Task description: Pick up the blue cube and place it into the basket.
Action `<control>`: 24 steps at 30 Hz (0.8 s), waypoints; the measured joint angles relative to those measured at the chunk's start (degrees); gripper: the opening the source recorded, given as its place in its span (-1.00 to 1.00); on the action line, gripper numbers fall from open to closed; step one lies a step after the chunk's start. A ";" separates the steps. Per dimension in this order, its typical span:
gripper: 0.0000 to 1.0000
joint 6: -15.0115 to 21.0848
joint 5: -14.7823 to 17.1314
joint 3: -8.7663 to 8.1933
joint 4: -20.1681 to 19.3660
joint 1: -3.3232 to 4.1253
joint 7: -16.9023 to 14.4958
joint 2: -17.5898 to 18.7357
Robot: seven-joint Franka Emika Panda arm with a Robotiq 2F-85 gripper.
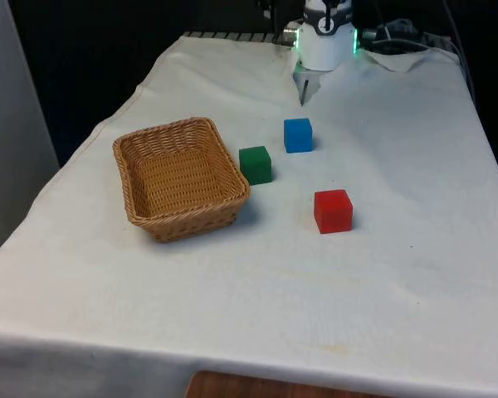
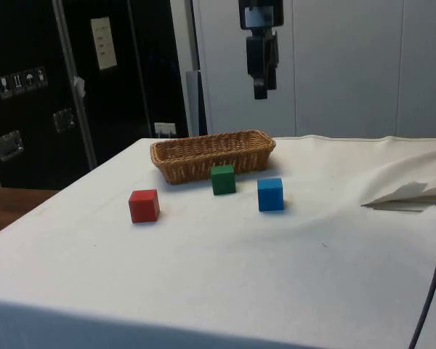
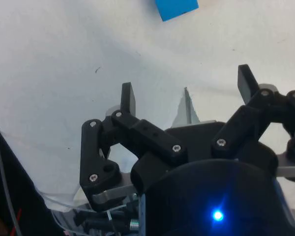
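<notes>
Gripper [image 3: 187,96]: black, two-fingered, hanging high above the table in the side view [image 2: 260,91]; jaws spread wide, nothing held.
Blue cube [image 1: 298,135]: flat on the white cloth [image 1: 382,274], near the table's far end, free of the gripper; also seen in the side view [image 2: 270,194] and the wrist view [image 3: 176,8].
Basket [image 1: 176,217]: woven wicker, rectangular, toward the front view's left, apart from the blue cube.
Green cube [image 1: 255,164]: between basket and blue cube, just beside the basket's rim.
Red cube [image 1: 333,211]: nearer the front camera than the blue cube, apart from it.
</notes>
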 measured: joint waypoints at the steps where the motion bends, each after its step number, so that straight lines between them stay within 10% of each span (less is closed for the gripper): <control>1: 1.00 0.34 0.00 0.00 -0.11 0.00 0.00 0.29; 24: 1.00 11.46 0.06 0.34 -3.21 0.34 -0.52 8.02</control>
